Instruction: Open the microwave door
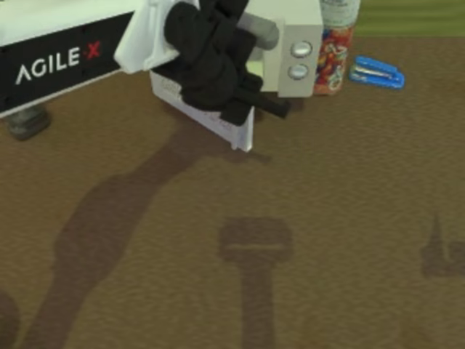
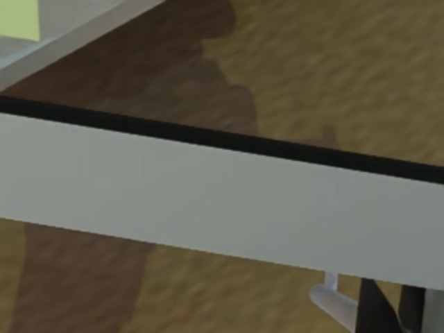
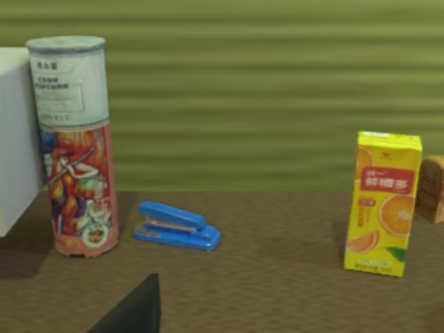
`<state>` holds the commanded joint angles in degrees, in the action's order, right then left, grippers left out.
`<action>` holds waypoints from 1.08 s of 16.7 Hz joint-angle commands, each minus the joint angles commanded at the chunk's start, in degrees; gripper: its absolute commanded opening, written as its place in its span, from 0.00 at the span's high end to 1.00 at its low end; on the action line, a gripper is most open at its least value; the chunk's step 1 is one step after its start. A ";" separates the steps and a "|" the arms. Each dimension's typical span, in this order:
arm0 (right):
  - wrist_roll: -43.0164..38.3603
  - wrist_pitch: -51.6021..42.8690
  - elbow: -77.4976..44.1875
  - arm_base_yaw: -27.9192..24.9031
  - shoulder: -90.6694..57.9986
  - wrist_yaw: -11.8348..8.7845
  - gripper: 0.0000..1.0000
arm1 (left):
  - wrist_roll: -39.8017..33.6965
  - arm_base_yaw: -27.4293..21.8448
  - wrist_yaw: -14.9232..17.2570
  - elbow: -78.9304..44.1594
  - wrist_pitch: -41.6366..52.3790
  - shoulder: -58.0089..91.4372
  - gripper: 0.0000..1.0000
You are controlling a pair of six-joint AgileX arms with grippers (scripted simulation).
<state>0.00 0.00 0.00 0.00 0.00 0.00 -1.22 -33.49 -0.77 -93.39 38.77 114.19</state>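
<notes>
Microwave (image 1: 290,29): at the far edge of the table, left of centre in the top view; knob panel with two grey knobs faces the camera; most of the body is hidden under the left arm.

Door (image 1: 211,116): swung partly out from the front, hinged on the left, its free edge angled toward the table's middle; judged well on the way open, not yet fully back. In the left wrist view the door (image 2: 208,194) fills the picture as a pale band with a dark top edge, so the wrist camera sits right against it.

Left gripper (image 1: 272,107): black, at the door's free end, reaching over the panel; placed there, by judgement, to hook or pull the handle side, where leverage about the hinge is greatest. A pale bar (image 2: 333,305) beside dark finger parts shows in the left wrist view, probably the handle; whether the fingers clamp it or stand apart cannot be told.

Right gripper: out of the top view, parked; only a dark corner of it shows in the right wrist view; finger state cannot be told.

Bystanders, right of the microwave: popcorn can (image 3: 76,146) just beside the microwave; blue stapler (image 3: 177,225) near the can; juice carton (image 3: 381,205) well apart; none obstructs the door's swing.
</notes>
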 joint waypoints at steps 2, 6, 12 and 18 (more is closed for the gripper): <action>0.00 0.00 0.00 0.00 0.00 0.00 0.00 | 0.00 0.00 0.00 0.00 0.00 0.00 1.00; 0.00 0.00 0.00 0.00 0.00 0.00 0.00 | 0.71 -0.05 0.77 0.76 -0.21 -0.33 1.00; 0.00 0.00 0.00 0.00 0.00 0.00 0.00 | 7.97 2.45 4.65 5.66 -1.35 -4.09 1.00; 0.00 0.00 0.00 0.00 0.00 0.00 0.00 | 8.30 2.56 4.83 5.88 -1.39 -4.24 1.00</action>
<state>0.00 0.00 0.00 0.00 0.00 0.00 7.07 -30.93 4.06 -87.51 37.38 109.95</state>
